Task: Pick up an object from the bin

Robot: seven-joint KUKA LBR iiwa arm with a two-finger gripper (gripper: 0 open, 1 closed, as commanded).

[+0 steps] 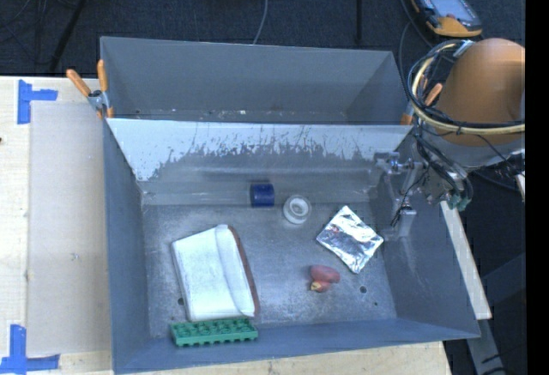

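A dark carpeted floor with loose cables runs along the back of the room, and in front of it a grey metal bin with sloping walls sits beside a pale wooden surface on the left. The robot arm comes in from the right, its wrist under a rounded orange cover ringed with black cables. Its gripper hangs low by the bin's right wall, at about the middle of the bin's depth; whether it is open or closed cannot be made out from here. Just beside it, to the lower left, a crumpled silver foil packet lies flat on the bin floor, the nearest thing to the gripper. Below the packet rests a small pinkish-red lump. Left of the packet, nearer the back wall, stands a small roll of clear tape, and just beside that a small blue block. On the left half of the floor lies a white book with a brown cover, slightly tilted, and along the front wall below it a long green studded brick.
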